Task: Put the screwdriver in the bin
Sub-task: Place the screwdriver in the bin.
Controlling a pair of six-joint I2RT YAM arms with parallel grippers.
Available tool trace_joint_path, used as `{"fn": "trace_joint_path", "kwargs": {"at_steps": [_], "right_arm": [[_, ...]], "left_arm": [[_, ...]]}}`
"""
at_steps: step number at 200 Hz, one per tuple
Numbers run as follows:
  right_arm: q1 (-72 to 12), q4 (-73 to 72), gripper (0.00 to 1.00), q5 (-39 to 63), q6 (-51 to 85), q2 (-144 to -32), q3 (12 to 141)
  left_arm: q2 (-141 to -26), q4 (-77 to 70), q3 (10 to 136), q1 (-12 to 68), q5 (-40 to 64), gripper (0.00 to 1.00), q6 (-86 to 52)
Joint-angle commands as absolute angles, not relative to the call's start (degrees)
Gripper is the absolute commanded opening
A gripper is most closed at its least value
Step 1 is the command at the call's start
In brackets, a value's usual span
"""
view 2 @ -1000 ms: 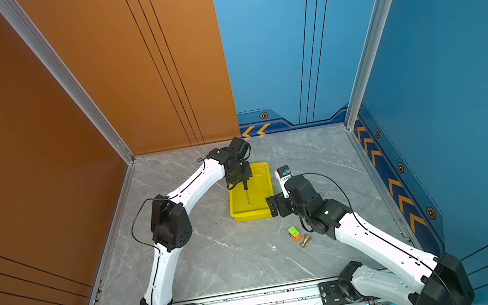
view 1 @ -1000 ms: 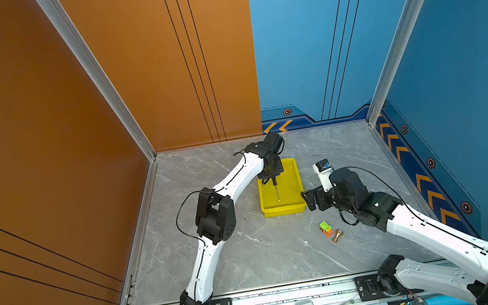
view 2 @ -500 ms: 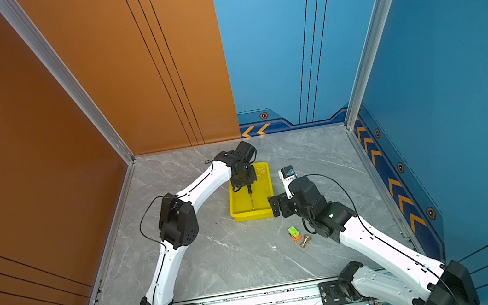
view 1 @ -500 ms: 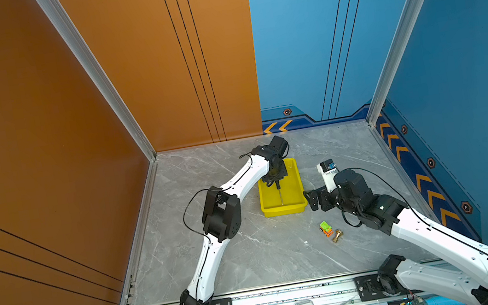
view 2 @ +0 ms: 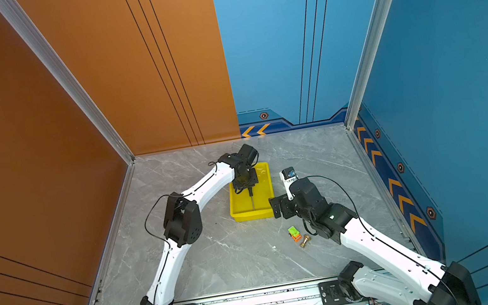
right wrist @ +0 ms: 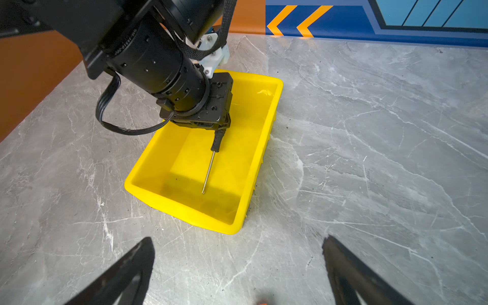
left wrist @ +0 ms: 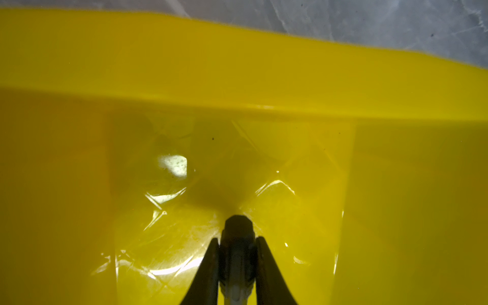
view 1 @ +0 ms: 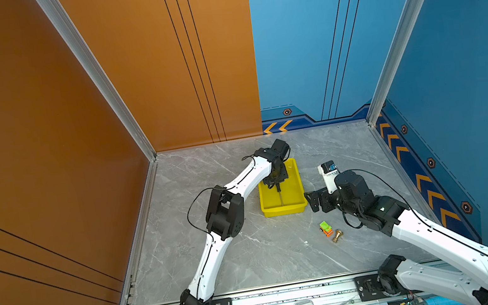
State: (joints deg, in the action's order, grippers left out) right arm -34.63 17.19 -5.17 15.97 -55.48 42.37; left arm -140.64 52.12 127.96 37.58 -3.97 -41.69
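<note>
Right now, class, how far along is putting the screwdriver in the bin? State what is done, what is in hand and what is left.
Done: the screwdriver is off the table and over the bin, shaft pointing down inside it. In hand: the left fingers are shut on its black handle. Left: open them so it drops in, then withdraw. The right fingers stand open beside the bin, holding nothing.
</note>
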Motion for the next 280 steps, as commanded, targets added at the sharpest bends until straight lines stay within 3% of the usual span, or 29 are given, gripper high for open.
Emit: {"fn": "trace_joint_path", "kwargs": {"at_steps": [1,92,146,217,280], "right_arm": [[-34.3,18.3,1.00,-6.6,16.8,-55.0,41.4],[-34.3,17.9,1.00,-6.7,16.9,-55.0,41.4],[-34.3,17.0,1.00,-6.2,17.8,-55.2,41.2],[-33.9,17.0,1.00,-7.2,16.9,-54.9,41.6],[-32.9,16.9,1.00,-6.4,15.7,-55.9,42.9]], "left_arm": [[-142.0,52.8,129.6,38.0,-4.4,0.00,-42.3],[-143.9,52.8,130.2,37.8,-4.6,0.00,-43.0],[-144.3,52.8,129.3,37.8,-5.0,0.05,-43.5],[-144.8,52.9,128.1,37.9,-5.3,0.21,-43.3],[-143.9,52.8,127.5,37.8,-5.3,0.45,-42.9]]}}
